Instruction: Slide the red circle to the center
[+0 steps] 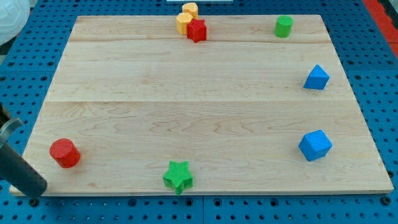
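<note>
While sitting near the board's (205, 93) bottom-left corner, red circle (64, 153) well apart from the center, upright, touching no other block. Rod (18, 171) entering from the view's left edge, slanting down to the right, dark and thick. My tip (37, 191) at the very bottom-left corner of the board, just left of and below the red circle, near it but not touching. No gripper on this arm, only the bare rod, so nothing opened or closed and nothing held.

Green star (178, 177) at the bottom edge, right of the red circle and well apart from it. Two blue blocks on the view's right side: blue cube (315, 145) lower, blue wedge (316, 78) higher, apart from each other. Green cylinder (283, 26) near the top-right corner. At the top edge, a tight cluster: yellow block (185, 22), a second yellow piece (190, 9) just behind it at the board's rim, and red star (197, 30) touching the yellow block on its right. Exact shape of the yellow pieces hard to tell. Under the board, blue perforated table (373, 31).
</note>
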Action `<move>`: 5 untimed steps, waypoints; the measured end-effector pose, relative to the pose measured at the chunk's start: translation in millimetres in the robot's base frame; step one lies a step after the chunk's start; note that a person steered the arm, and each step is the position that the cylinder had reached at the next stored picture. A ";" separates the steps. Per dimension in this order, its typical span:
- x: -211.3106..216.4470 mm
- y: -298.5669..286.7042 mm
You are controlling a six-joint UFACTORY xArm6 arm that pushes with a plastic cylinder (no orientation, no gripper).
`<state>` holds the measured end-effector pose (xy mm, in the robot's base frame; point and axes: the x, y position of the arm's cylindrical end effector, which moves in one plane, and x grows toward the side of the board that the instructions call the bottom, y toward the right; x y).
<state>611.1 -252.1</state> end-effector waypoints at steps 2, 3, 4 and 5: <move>-35.8 15.4; -39.0 17.6; -56.3 17.8; -57.0 31.4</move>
<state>554.1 -220.7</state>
